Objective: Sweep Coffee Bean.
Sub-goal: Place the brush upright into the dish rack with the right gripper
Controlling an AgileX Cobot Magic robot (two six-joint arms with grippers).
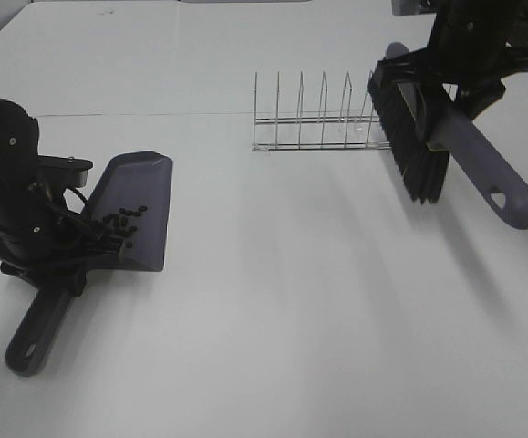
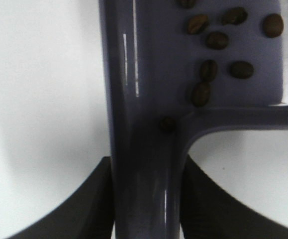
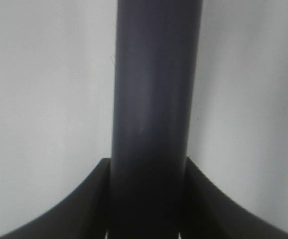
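Observation:
A grey-purple dustpan (image 1: pixel 140 205) lies on the white table at the left, with several dark coffee beans (image 1: pixel 122 222) in its rear part. My left gripper (image 1: pixel 58 246) is shut on the dustpan's handle (image 2: pixel 146 189); the beans (image 2: pixel 218 42) show close in the left wrist view. My right gripper (image 1: pixel 460 78) is shut on the handle (image 3: pixel 151 99) of a brush (image 1: pixel 414 137) with black bristles, held above the table at the upper right, next to the wire rack.
A wire dish rack (image 1: pixel 314 123) stands at the back centre, just left of the brush bristles. The brush handle's end (image 1: pixel 510 201) points toward the right edge. White table surface (image 1: pixel 318 301) spreads between the two tools.

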